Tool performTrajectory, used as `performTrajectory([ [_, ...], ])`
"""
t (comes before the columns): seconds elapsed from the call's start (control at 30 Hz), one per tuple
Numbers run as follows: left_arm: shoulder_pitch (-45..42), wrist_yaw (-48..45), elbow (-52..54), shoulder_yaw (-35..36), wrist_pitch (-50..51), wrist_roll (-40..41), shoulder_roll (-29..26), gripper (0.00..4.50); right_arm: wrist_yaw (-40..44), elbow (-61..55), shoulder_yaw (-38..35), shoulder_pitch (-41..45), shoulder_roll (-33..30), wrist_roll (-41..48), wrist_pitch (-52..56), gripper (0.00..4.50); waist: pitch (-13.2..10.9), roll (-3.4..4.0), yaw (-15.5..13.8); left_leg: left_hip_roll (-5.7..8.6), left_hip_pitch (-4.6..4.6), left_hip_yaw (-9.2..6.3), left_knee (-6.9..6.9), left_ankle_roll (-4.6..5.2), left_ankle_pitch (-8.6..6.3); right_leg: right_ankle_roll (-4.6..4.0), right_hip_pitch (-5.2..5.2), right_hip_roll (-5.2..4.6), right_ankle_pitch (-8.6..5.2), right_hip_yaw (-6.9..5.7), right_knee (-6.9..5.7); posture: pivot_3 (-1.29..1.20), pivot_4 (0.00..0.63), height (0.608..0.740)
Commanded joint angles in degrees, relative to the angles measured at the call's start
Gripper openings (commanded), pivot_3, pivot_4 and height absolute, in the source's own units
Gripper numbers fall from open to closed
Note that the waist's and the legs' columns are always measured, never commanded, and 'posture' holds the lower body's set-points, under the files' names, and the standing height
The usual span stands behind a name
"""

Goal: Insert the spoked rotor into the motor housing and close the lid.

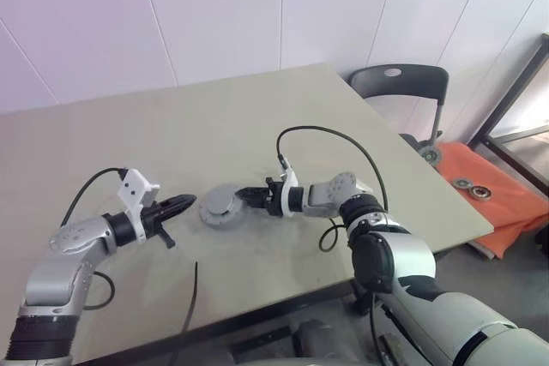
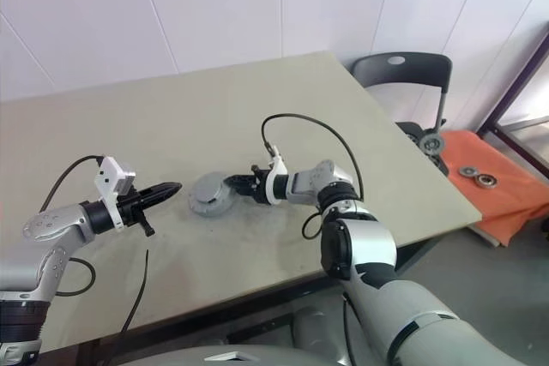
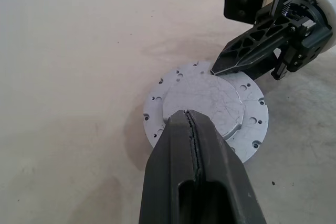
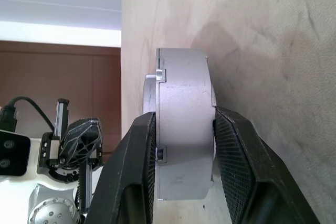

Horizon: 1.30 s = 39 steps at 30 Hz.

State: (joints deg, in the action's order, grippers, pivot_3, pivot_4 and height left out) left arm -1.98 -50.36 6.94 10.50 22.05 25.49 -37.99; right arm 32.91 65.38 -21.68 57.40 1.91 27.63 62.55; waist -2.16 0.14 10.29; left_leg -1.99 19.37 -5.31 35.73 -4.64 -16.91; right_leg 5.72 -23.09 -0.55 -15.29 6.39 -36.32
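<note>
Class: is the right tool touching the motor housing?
Touching: the right wrist view shows the right tool clamped on the motor housing, both fingers against it.

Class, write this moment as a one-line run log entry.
right gripper: shut on motor housing | left gripper: shut, beside it | lid: on

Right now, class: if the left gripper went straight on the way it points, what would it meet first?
Most likely the lid closing the housing. The shut left gripper points at it across a bare strip of table. The right gripper clamps the far side. Depth is uncertain.
</note>
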Motion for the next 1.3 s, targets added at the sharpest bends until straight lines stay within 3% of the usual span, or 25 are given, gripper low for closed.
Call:
performTrajectory([
  [0.03, -0.46, 0.22, 1.82, 0.67, -0.58, 0.21, -0.30, 0.00, -1.36, -0.27, 1.09, -0.20, 1.01, -0.69, 0.31, 1.28, 0.00, 0.00, 0.00, 0.00, 0.00, 0.00, 0.00, 0.00, 0.00, 0.00, 0.00, 0.00, 0.00, 0.00, 0.00, 0.00, 0.000, 0.740],
  [0.6, -0.93, 0.78, 1.56, 0.20, -0.69, 0.04, -0.06, 0.00, -1.19, -0.78, -0.74, -0.14, 1.14, 1.79, -0.31, 1.28, 0.00, 0.00, 0.00, 0.00, 0.00, 0.00, 0.00, 0.00, 0.00, 0.00, 0.00, 0.00, 0.00, 0.00, -0.01, 0.00, 0.000, 0.740],
  [0.97, -0.71, 0.96, 1.66, 0.21, -0.86, 0.02, 0.03, 0.00, -6.48, 1.76, -10.78, 0.63, 1.77, 8.89, 2.22, 1.28, -0.01, -0.02, -0.06, 0.00, 0.05, 0.00, 0.01, 0.00, 0.00, 0.00, -0.02, 0.00, 0.01, 0.00, 0.01, 0.00, 0.000, 0.740],
  [1.3, -1.02, 0.91, 1.42, 0.03, -0.94, -0.05, 0.10, 0.00, -5.97, 2.15, -14.42, 1.05, 1.45, 12.05, 5.17, 1.28, -0.02, -0.06, -0.18, 0.01, 0.09, -0.01, 0.01, 0.00, 0.00, 0.00, -0.03, -0.01, 0.01, -0.01, 0.04, 0.00, 0.000, 0.740],
])
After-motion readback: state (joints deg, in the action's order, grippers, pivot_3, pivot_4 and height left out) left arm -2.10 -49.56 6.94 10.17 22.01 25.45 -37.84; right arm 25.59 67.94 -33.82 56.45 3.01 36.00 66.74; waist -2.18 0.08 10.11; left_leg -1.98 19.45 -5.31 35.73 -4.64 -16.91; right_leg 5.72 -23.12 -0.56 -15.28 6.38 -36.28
